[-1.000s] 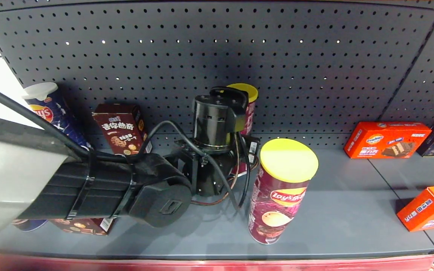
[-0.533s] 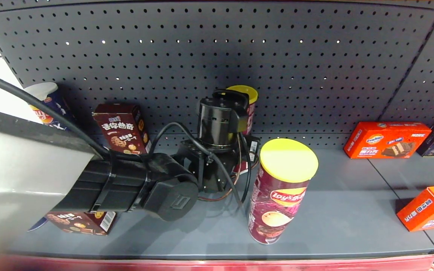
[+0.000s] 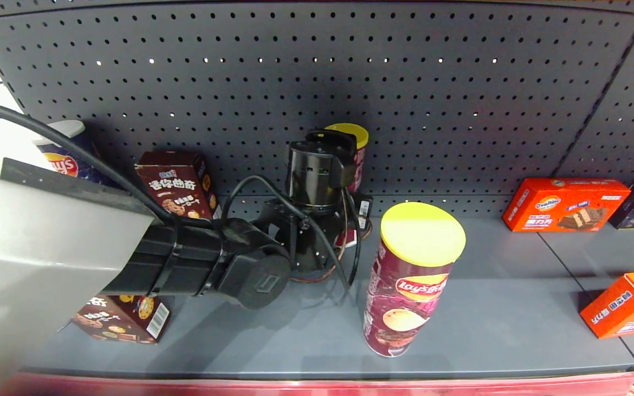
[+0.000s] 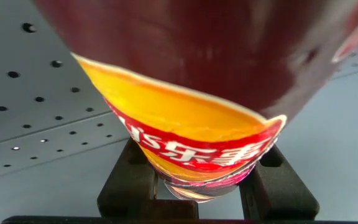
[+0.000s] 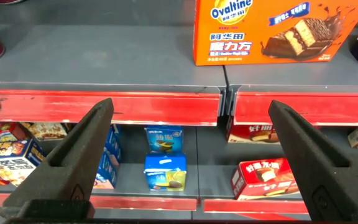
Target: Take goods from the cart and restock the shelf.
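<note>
Two maroon chip cans are at the shelf point(image 3: 515, 308). The front can point(image 3: 408, 286) stands upright near the front edge, so that placement looks done. The held can point(image 3: 350, 132) is clamped in the left claw point(image 4: 201, 190) close to the pegboard point(image 3: 317, 66) at the back edge. Whether its base touches down I cannot tell, and letting go is yet to come. The right claw point(image 5: 190, 112) gapes wide, holding nothing. A cookie box point(image 3: 176, 187) stands toward the left end. Orange boxes point(image 3: 564, 203) lie well apart at the right end. For backing out, the front can looks the nearest obstacle.
</note>
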Tool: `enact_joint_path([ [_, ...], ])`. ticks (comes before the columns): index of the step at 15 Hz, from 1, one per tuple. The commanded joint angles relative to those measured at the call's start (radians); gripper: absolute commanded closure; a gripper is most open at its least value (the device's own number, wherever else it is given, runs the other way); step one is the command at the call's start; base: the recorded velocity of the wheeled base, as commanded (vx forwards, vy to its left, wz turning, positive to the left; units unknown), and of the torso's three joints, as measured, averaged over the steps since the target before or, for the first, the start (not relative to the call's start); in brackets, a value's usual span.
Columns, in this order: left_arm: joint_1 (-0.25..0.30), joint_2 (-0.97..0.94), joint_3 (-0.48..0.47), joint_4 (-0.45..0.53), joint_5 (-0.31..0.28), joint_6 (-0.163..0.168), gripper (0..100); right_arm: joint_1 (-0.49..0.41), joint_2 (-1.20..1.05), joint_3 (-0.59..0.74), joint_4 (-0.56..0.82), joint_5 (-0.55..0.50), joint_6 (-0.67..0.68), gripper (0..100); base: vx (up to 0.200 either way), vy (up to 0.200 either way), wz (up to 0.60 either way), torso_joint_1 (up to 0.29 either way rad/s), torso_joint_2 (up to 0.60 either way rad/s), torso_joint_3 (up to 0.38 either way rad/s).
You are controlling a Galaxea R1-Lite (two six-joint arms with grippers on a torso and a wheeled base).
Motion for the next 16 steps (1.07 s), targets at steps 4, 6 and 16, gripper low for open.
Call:
enact_joint_path([
  [4,0.004,0.012,-0.007,0.001,-0.001,-0.001,100,0.000,0.002,0.000,0.000,0.000,0.000,0,0.000,0.000,0.00,0.000,0.00,0.000],
  [6,0.004,0.012,-0.005,0.001,-0.001,-0.001,100,0.000,0.002,0.000,0.000,0.000,0.000,0,0.000,0.000,0.00,0.000,0.00,0.000],
  [16,-0.008,-0.149,0.171,-0.019,-0.001,-0.008,0,0.000,0.002,0.000,0.000,0.000,0.000,0,0.000,0.000,0.00,0.000,0.00,0.000],
])
